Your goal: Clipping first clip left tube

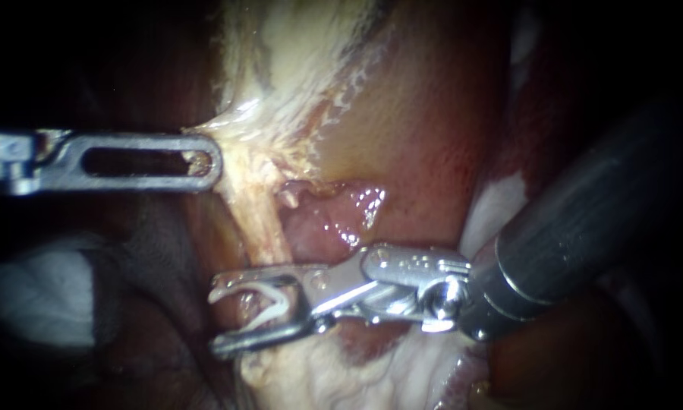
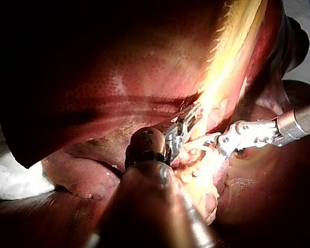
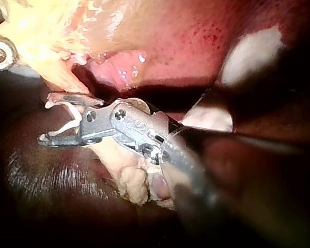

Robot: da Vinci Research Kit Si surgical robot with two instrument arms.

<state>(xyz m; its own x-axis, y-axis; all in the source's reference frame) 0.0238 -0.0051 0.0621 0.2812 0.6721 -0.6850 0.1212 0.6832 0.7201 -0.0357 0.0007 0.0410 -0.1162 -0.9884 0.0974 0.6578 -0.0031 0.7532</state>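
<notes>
**Open clip poised at the tube**

Nearest the endoscope, the thick dark shaft of the right instrument (image 1: 218, 320) enters from the right. Its jaws stand wide apart and carry a white clip (image 1: 275, 302) between them, each jaw bearing on one leg of the clip. The clip itself is spread in a V, not squeezed.

Just beyond the upper jaw lies the tube (image 1: 259, 220), a pale yellowish strand that slants down from the upper left. It meets the upper jaw and is lost behind it, and more pale tissue shows again below the lower jaw. No view settles whether the tube sits inside the clip or only passes behind the jaws.

Further up the strand, the left instrument (image 1: 209, 161) reaches in level from the left. Its slotted jaws are clamped at their tip on the pale tissue (image 1: 243, 121) at the head of the tube. That tissue is drawn into a thin fold toward the tip.

Farthest back, seen from the left wrist, the dark red liver (image 2: 119, 77) arches over both instruments.
</notes>
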